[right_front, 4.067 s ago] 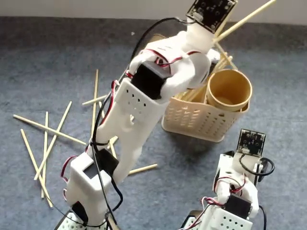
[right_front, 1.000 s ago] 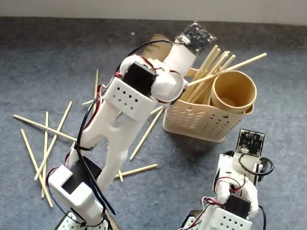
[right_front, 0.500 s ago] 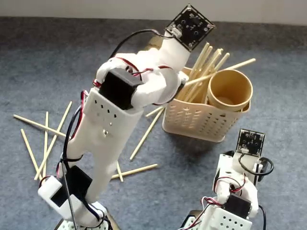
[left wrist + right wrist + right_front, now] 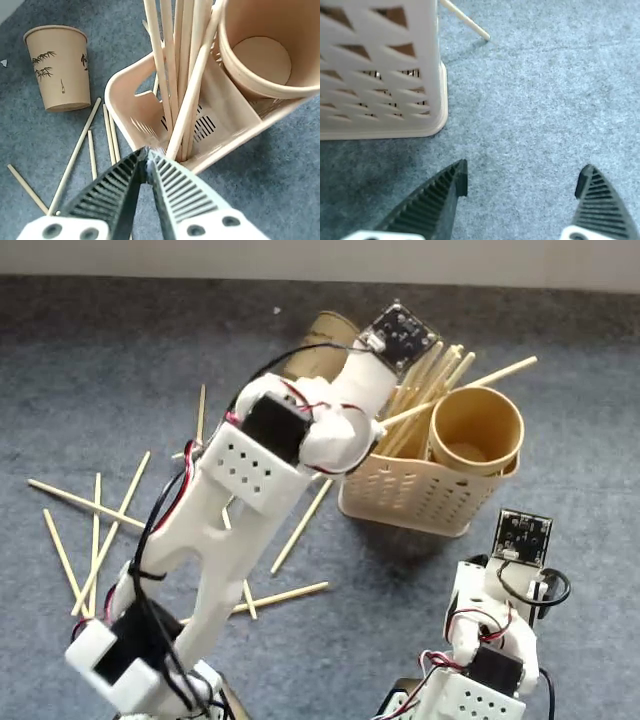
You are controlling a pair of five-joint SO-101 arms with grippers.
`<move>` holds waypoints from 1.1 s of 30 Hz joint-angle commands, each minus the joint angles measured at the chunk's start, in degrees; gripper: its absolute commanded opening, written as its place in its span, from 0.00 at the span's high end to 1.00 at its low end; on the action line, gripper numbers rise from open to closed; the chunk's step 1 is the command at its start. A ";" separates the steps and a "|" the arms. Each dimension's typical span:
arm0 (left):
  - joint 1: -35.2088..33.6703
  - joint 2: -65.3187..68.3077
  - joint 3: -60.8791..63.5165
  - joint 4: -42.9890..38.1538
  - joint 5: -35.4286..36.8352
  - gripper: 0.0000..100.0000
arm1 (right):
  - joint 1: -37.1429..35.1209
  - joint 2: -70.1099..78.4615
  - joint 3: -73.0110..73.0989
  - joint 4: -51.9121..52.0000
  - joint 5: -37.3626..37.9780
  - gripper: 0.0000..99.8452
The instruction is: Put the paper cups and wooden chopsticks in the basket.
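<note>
Closed and empty, the left tool [image 4: 147, 161] is nearer than the gaping right tool [image 4: 522, 181] to the paper cup [image 4: 59, 67] on its side just beyond it (loose chopsticks [image 4: 76, 149] lie alongside).

Cream slotted basket [image 4: 420, 495], upright on the grey carpet [image 4: 100, 360]. One tan paper cup [image 4: 478, 430] stands open-end-up inside; a bundle of wooden chopsticks [image 4: 432, 385] leans beside it. A second cup [image 4: 60, 67] rests outside near the basket. Loose chopsticks [image 4: 95, 530] lie scattered on my left.

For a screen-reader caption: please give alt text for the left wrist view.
The left gripper, fingers shut and empty, is by the rim of a basket holding chopsticks and a paper cup; a second cup is on the carpet outside.
</note>
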 commanded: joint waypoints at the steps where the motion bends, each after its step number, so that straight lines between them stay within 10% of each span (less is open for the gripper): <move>1: 0.48 -0.92 6.55 -3.78 -0.26 0.99 | -0.48 -0.31 4.62 -1.36 0.79 0.66; 16: 1.98 -1.54 -17.01 7.38 -0.26 0.99 | -0.48 -0.31 4.62 -1.36 0.79 0.66; 33: 3.30 -0.92 5.49 -8.97 -0.26 0.99 | -0.48 -0.31 4.62 -1.36 0.79 0.66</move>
